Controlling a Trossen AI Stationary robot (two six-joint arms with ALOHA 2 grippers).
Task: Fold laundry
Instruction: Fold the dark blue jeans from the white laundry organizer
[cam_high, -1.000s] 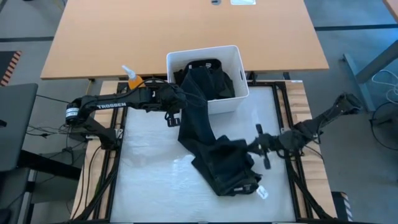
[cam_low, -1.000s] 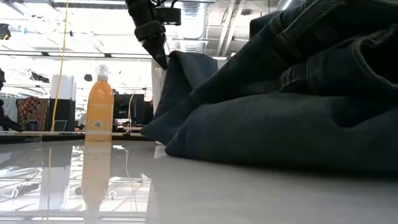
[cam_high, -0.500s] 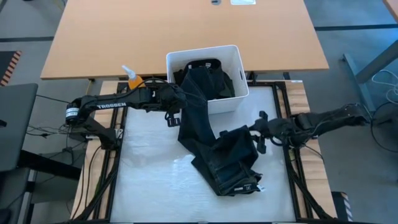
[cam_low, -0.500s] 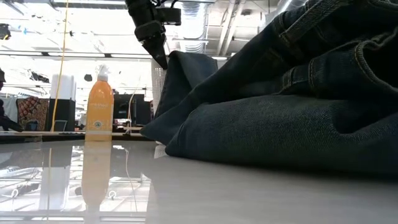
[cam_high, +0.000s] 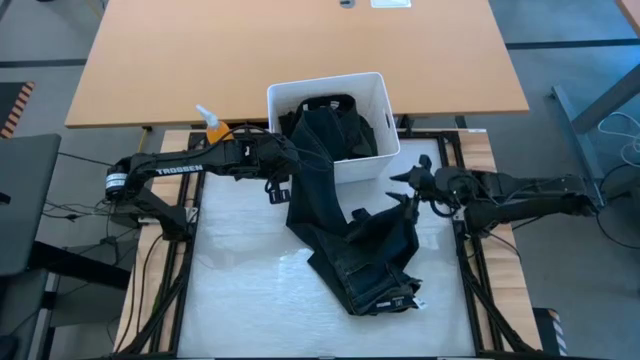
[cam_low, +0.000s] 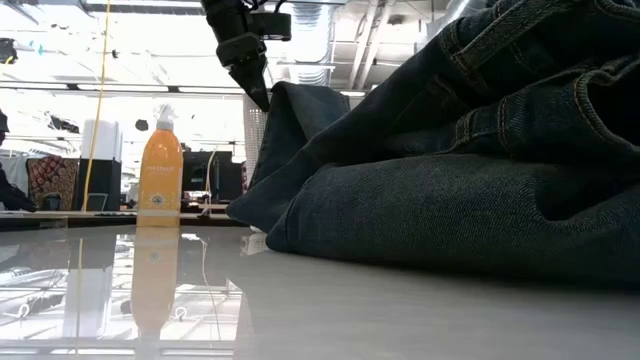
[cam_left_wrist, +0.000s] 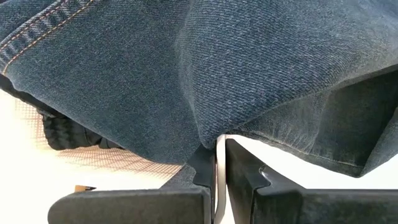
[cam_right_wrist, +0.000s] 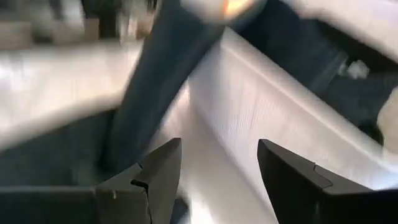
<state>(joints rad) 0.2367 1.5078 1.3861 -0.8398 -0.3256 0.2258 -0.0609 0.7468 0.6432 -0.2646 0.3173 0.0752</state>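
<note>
Left gripper (cam_high: 283, 172) clamps the dark jeans (cam_high: 345, 245) beside the white bin (cam_high: 375, 92); right gripper (cam_high: 413, 183) gapes empty above them.

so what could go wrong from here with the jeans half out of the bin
1. The left gripper is shut on the jeans while one end still lies inside the white bin; pulling further might drag or tip the bin.
2. The right gripper is open and holds nothing, so the bunched lower part could slump into a messier pile.
3. The spray bottle stands close behind the left arm and might get knocked.
</note>
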